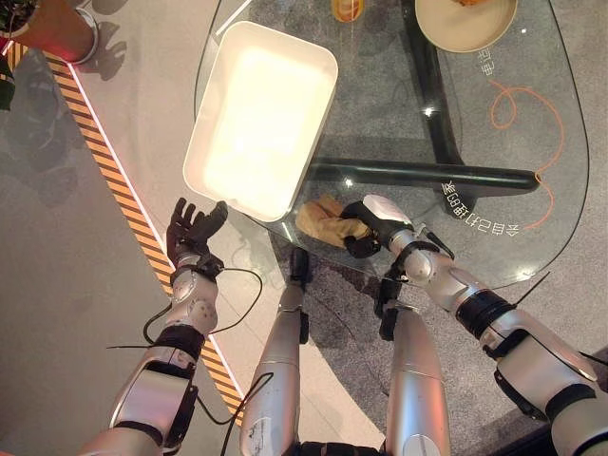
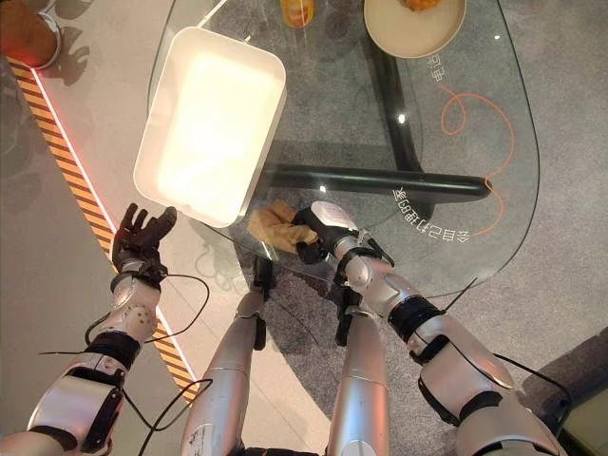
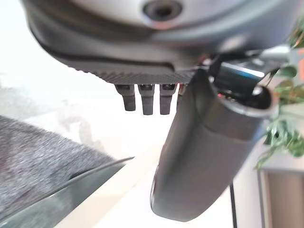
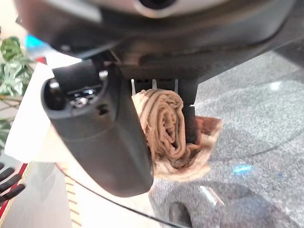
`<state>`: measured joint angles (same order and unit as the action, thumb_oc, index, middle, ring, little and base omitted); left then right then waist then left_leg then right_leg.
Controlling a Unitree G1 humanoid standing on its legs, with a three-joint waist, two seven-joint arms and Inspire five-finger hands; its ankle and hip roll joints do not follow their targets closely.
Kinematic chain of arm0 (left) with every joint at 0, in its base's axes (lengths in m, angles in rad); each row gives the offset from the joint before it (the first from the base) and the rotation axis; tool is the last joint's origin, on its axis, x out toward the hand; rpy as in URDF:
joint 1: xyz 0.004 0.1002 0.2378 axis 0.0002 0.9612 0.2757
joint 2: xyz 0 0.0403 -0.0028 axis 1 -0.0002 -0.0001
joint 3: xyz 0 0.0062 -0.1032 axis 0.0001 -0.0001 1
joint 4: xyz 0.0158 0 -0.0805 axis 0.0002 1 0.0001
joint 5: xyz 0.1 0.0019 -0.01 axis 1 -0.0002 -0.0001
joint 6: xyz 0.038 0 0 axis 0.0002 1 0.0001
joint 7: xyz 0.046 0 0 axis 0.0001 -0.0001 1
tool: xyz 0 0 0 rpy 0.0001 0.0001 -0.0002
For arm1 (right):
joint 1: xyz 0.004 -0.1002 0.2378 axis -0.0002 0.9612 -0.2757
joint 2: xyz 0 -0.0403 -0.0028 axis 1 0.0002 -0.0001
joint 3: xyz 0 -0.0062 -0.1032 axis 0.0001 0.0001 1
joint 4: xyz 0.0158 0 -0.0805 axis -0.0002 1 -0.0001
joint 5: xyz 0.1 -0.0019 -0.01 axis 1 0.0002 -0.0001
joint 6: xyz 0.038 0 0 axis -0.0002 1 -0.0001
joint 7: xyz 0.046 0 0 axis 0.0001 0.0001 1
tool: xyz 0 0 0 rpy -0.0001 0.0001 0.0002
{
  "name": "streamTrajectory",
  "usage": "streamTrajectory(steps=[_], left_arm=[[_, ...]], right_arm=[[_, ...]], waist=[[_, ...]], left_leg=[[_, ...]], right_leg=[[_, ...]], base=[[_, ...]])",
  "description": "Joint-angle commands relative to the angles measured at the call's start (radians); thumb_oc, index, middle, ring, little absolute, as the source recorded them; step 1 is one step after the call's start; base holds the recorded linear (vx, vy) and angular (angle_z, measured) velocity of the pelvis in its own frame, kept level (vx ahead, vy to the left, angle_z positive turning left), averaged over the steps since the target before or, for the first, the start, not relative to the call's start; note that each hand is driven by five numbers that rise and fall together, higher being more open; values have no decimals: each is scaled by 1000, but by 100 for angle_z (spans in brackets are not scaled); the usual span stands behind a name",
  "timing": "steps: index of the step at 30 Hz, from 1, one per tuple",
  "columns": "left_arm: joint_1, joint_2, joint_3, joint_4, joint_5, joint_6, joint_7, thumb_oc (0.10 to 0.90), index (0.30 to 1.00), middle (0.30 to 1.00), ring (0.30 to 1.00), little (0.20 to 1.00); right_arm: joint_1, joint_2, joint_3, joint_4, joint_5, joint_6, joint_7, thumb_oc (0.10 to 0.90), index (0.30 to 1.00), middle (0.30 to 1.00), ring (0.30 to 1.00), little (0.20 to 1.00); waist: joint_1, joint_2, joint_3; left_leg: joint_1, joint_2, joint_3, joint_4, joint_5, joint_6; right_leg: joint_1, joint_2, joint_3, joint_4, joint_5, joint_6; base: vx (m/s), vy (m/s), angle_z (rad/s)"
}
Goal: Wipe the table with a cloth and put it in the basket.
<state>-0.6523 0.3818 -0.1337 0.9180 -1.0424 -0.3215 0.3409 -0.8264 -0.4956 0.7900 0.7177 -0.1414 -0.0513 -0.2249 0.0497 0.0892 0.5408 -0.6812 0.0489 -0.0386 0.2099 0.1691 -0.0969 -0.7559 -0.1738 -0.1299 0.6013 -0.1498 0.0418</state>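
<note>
A crumpled tan cloth (image 1: 326,220) lies on the glass table (image 1: 532,142) near its front edge. My right hand (image 1: 369,228) rests on the cloth's right end, and the right wrist view shows its fingers curled round the bunched cloth (image 4: 164,124). The white rectangular basket (image 1: 258,116) stands on the table's left part, just beyond the cloth. My left hand (image 1: 194,231) is held up off the table's left front corner, beside the basket's near end, its fingers straight and holding nothing.
A beige bowl (image 1: 465,21) with food stands at the table's far right, and an orange cup (image 1: 347,9) at the far middle. The table's black base (image 1: 427,174) shows through the glass. A striped yellow-black floor line (image 1: 114,176) runs on the left.
</note>
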Motion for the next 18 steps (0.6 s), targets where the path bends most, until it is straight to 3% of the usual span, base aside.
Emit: streamTrajectory(steps=[1, 11, 18], left_arm=[[-7, 96, 84, 46, 26, -120, 92, 800, 900, 900, 900, 900], [65, 101, 155, -45, 90, -237, 219, 800, 900, 900, 900, 900], [136, 108, 211, -178, 140, -312, 231, 800, 900, 900, 900, 900]], right_arm=[[-38, 21, -106, -57, 79, -20, -211, 100, 300, 300, 300, 200], [32, -20, -269, -183, 125, -14, -397, 100, 300, 300, 300, 200], [144, -26, -398, -291, 110, -68, -465, 100, 300, 300, 300, 200]], waist=[[-9, -35, -21], [-17, -41, -21], [-25, -42, -21]], left_leg=[[3, -77, 69, 138, -169, 62], [-6, -77, 63, 148, -181, 71], [-7, -80, 57, 157, -192, 79]], right_leg=[[39, 63, -31, -163, 94, 0], [27, 76, -17, -147, 87, -1], [25, 82, -5, -137, 76, -5]], base=[[0, 0, 0], [0, 0, 0], [2, 0, 0]])
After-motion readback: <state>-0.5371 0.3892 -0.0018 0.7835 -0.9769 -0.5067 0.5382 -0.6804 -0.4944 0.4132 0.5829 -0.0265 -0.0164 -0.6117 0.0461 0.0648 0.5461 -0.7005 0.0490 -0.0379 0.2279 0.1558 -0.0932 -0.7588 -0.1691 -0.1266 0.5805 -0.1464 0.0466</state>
